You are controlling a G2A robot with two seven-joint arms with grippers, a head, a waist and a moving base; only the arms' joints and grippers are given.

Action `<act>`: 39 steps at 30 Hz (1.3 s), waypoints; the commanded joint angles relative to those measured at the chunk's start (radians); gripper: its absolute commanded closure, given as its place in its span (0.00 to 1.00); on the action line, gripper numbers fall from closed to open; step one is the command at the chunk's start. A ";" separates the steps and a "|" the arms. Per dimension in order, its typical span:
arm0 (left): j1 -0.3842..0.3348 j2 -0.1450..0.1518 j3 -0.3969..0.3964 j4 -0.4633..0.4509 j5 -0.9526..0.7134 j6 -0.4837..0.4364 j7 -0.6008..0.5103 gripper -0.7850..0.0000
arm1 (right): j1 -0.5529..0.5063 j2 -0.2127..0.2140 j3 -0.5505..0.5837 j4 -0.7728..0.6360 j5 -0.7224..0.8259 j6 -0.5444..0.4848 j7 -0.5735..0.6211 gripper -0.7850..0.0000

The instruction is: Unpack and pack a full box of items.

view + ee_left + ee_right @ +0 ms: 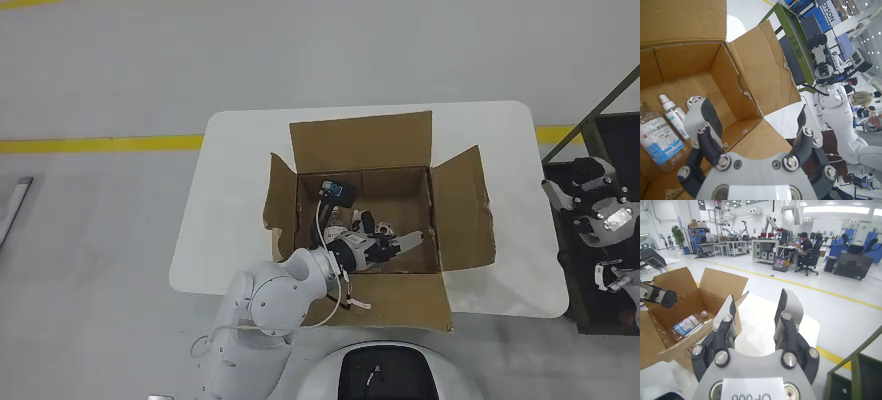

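Note:
An open cardboard box (360,145) stands on the white table (235,200). My left gripper (390,242) hangs inside it, open and holding nothing. In the left wrist view this gripper (755,121) sits over the box's near right corner. A clear labelled bottle (659,140), a small spray bottle (672,115) and a round metal part (694,99) lie on the box floor beside it. My right gripper (758,309) is open and empty, off the table's right side. From there I see the box (677,291) and the clear bottle (687,325) lying in it.
All the box flaps stand open; the right flap (768,68) is torn along its edge. A green-framed cart (600,130) stands just right of the table, beside the right arm (598,212). Bare table lies left of the box and behind it.

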 commanded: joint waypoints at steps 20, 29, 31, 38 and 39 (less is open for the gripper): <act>-0.065 0.011 0.014 0.066 0.184 0.041 -0.120 0.00 | -0.002 -0.001 -0.003 0.003 -0.029 0.012 -0.029 1.00; -0.206 0.012 0.035 0.205 0.245 0.012 -0.271 0.00 | -0.001 -0.001 -0.004 0.000 -0.033 0.016 -0.016 1.00; -0.206 0.012 0.035 0.205 0.245 0.012 -0.271 0.00 | 0.008 -0.002 -0.009 -0.008 -0.042 0.046 0.016 1.00; -0.206 0.012 0.035 0.205 0.245 0.012 -0.271 0.00 | 0.041 -0.017 -0.093 -0.048 -0.021 0.277 0.223 1.00; -0.206 0.012 0.035 0.205 0.245 0.012 -0.271 0.00 | 0.047 -0.019 -0.107 -0.050 -0.035 0.319 0.261 1.00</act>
